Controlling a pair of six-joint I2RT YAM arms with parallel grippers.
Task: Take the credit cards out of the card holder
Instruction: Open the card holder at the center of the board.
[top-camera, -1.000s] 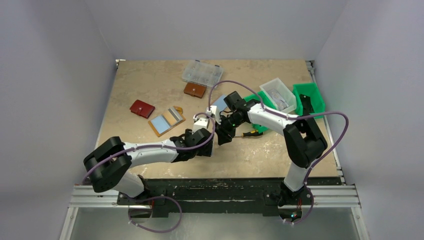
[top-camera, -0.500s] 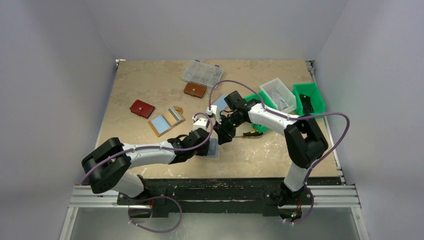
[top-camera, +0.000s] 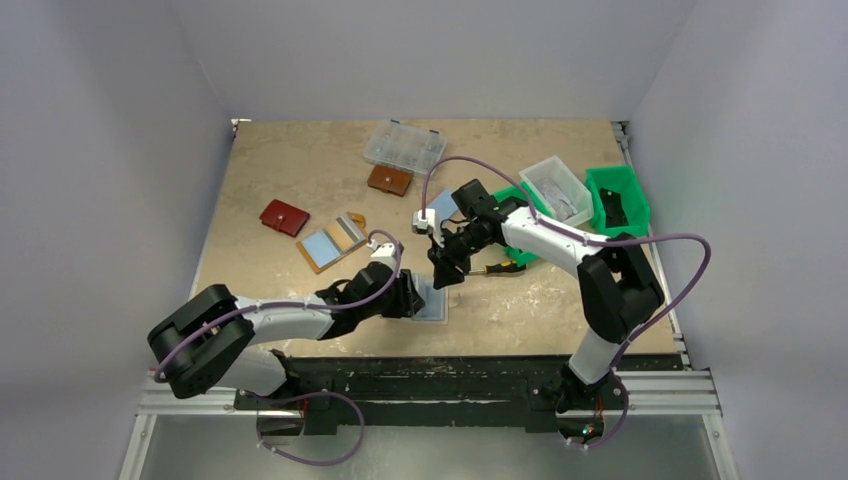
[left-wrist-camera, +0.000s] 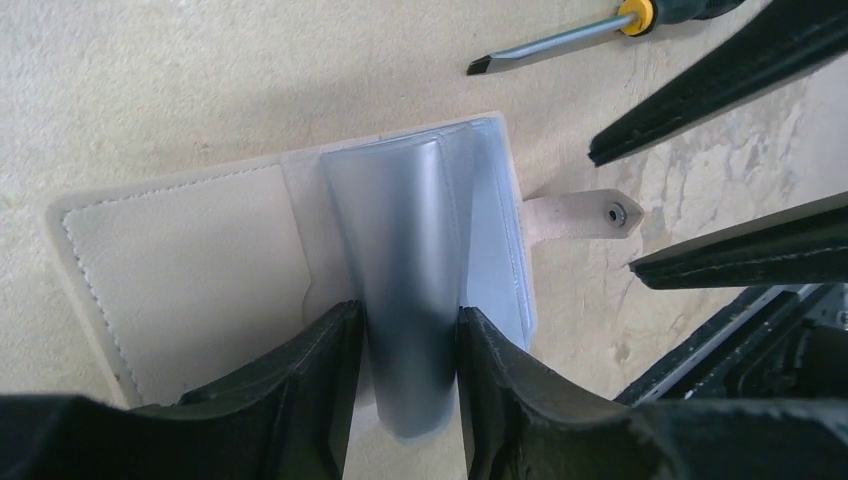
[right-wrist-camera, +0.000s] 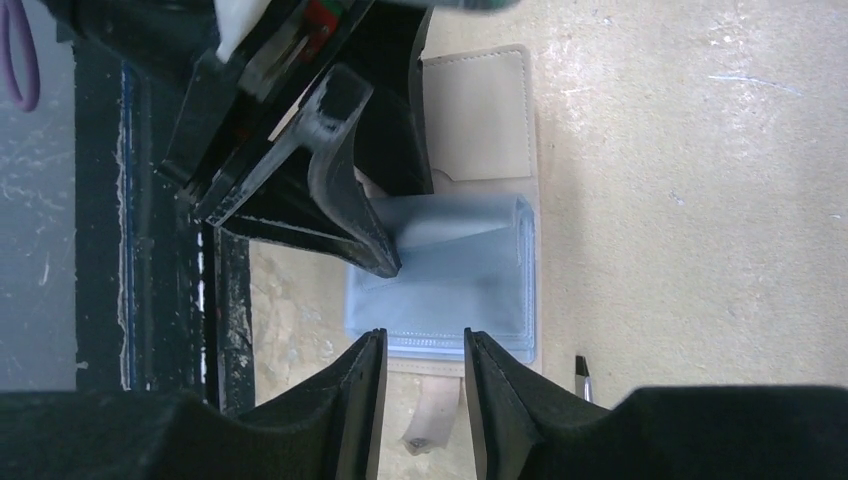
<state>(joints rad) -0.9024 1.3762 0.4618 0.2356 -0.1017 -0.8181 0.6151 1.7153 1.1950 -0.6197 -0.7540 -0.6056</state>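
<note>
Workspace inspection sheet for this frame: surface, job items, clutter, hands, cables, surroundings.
Surface: tan table, mottled, no spill seen.
Job's things: beige card holder lies open near the front edge; its grey sleeve is bowed up; snap tab lies flat.
Clutter: screwdriver, red wallet, brown wallet, second open wallet, clear parts box, white bin, green bins.
Hands: left hand pinches the grey sleeve; right hand is open and empty over the tab end.
Cables: purple cables loop along both arms, none on the card holder.
Surroundings: grey walls; black rail at the near edge.
</note>
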